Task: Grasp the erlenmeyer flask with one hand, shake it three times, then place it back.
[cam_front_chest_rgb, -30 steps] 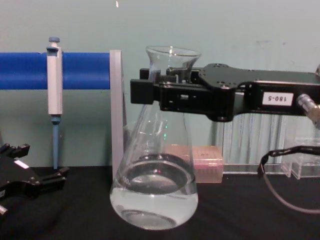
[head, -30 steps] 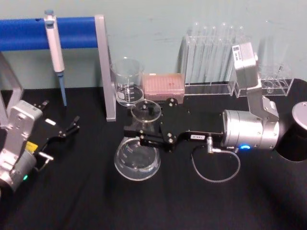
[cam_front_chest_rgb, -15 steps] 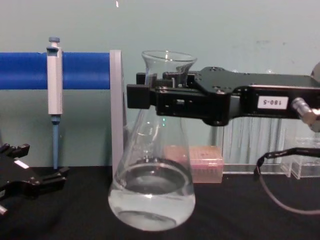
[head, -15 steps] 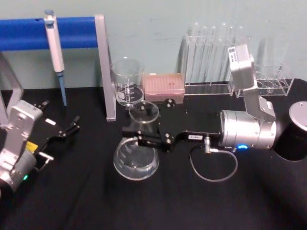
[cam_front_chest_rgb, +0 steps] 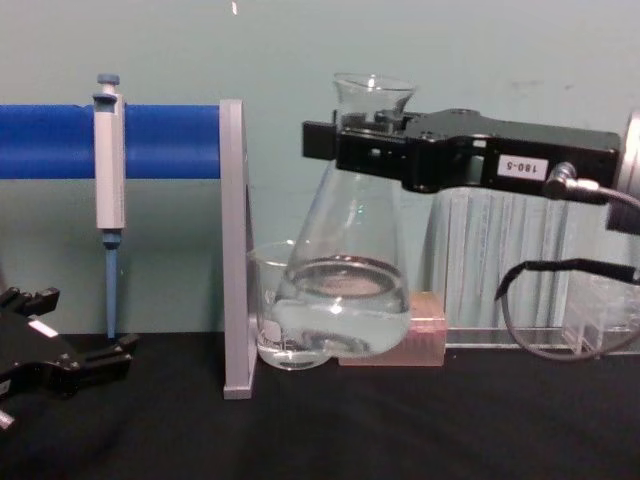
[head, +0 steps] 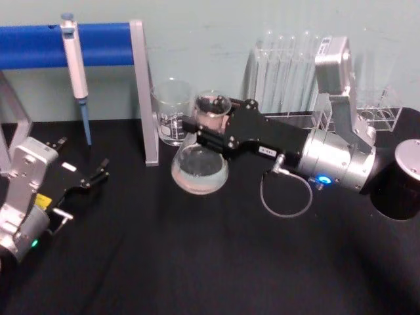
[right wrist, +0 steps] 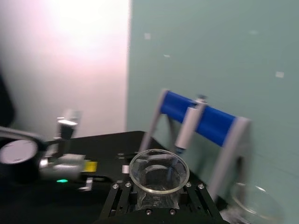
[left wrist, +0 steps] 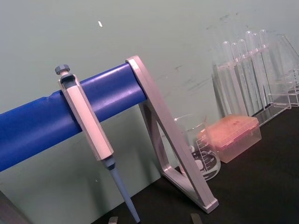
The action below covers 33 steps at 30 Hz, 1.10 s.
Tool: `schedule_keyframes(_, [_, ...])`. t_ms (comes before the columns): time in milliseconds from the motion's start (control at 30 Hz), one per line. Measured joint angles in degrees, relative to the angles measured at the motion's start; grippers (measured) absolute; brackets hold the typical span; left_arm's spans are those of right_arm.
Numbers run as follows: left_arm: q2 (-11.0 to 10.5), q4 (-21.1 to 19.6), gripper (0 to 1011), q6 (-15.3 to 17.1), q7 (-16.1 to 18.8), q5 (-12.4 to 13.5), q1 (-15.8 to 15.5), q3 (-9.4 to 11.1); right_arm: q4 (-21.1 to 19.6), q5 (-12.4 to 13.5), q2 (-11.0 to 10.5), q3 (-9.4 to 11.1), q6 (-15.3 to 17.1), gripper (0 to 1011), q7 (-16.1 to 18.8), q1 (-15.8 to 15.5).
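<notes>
One flask [cam_front_chest_rgb: 345, 285] hangs tilted just beside the beaker [cam_front_chest_rgb: 270, 335], neck clenched in our right gripper [cam_front_chest_rgb: 350, 145]; we fear a wide shake knocks glass on glass. Our left gripper [head: 82, 157] idles spread, well left of the beaker.

Soft even indoor light, white glare washing out the wall [right wrist: 65, 51]

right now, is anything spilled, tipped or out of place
Only the flask: the right hand holds it by the neck, off the table and tilted, its base swung toward the beaker. The liquid is inside it, and I see no spill on the table. The left hand rests open at the left.
</notes>
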State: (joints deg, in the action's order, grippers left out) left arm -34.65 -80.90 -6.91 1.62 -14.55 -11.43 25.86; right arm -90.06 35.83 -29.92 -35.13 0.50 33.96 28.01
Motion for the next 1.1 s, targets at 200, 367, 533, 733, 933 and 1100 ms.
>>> schedule_keyframes(200, [0.0, 0.0, 1001, 0.0, 0.0, 0.0, 0.0, 0.0, 0.18, -2.08, 1.19, 2.24, 1.21, 453, -6.29, -1.12])
schedule_keyframes(367, [0.0, 0.0, 1001, 0.0, 0.0, 0.0, 0.0, 0.0, 0.25, -3.67, 2.23, 4.11, 2.32, 453, -11.47, -2.22])
schedule_keyframes(533, [0.0, 0.0, 1001, 0.0, 0.0, 0.0, 0.0, 0.0, 0.44, -5.33, 3.4, 6.15, 3.09, 453, -16.57, -3.39])
schedule_keyframes(733, [0.0, 0.0, 1001, 0.0, 0.0, 0.0, 0.0, 0.0, 0.66, -6.64, 4.45, 7.88, 3.74, 453, -20.32, -4.41])
schedule_keyframes(933, [0.0, 0.0, 1001, 0.0, 0.0, 0.0, 0.0, 0.0, 0.69, -8.06, 5.37, 9.74, 4.47, 453, -23.45, -5.36])
schedule_keyframes(1100, [0.0, 0.0, 1001, 0.0, 0.0, 0.0, 0.0, 0.0, 0.77, -8.93, 5.89, 10.81, 5.01, 453, -24.34, -5.89])
